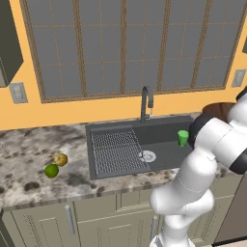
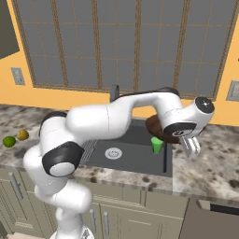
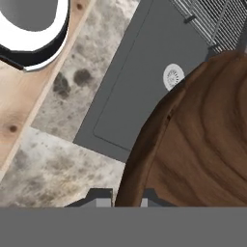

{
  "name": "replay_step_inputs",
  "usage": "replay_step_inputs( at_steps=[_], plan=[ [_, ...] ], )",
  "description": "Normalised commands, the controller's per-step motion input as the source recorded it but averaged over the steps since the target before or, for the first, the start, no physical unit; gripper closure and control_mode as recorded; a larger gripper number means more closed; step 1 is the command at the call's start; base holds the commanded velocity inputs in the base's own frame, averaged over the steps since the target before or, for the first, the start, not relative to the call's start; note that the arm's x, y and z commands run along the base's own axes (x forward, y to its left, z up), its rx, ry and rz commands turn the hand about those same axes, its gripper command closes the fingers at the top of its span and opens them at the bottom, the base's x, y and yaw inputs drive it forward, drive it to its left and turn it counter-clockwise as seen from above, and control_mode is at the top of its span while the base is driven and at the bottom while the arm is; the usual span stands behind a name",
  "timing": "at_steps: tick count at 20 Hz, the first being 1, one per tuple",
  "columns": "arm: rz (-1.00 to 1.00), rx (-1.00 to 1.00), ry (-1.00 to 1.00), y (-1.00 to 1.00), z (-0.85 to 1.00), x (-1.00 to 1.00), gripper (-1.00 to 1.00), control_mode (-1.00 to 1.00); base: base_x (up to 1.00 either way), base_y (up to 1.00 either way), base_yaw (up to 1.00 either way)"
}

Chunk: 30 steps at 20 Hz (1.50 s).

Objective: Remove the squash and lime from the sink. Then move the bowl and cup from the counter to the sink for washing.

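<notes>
In the left base view a speckled stone counter runs under a tall gridded window set in an orange wall. The dark grey sink is let into that counter, its arched faucet at the back. The green cup stands inside the basin, and the squash and lime lie touching each other on the counter, far off to the sink's other side from the claw. In the right base view the claw hangs over the sink's right edge, the cup just beside it in the basin, and the reddish-brown bowl is at it, above the rim. In the hand view the bowl's rim sits pinched between the nearly closed fingertips, with the basin and its silver drain beyond.
</notes>
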Motion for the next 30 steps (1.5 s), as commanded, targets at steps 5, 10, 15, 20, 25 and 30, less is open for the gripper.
replay_step_inputs(
  at_steps=[5, 10, 15, 20, 25, 30],
  plan=[
    [0.17, 0.0, 0.03, 0.25, 0.1, -0.16, 1.0, -1.0, 0.0, 0.0, 0.0],
    [0.13, 0.0, 0.03, 0.28, 0.02, -0.1, 1.0, -1.0, 0.0, 0.0, 0.0],
    [0.09, 0.0, 0.03, 0.33, 0.0, -0.02, 1.0, -1.0, 0.0, 0.0, 0.0],
    [0.06, 0.0, 0.01, 0.38, -0.01, 0.06, 1.0, -1.0, 0.0, 0.0, 0.0],
    [0.04, 0.0, 0.05, 0.33, -0.05, 0.11, 1.0, -1.0, 0.0, 0.0, 0.0],
    [0.04, 0.0, 0.05, 0.38, -0.11, 0.05, 1.0, -1.0, 0.0, 0.0, 0.0]
  ],
)
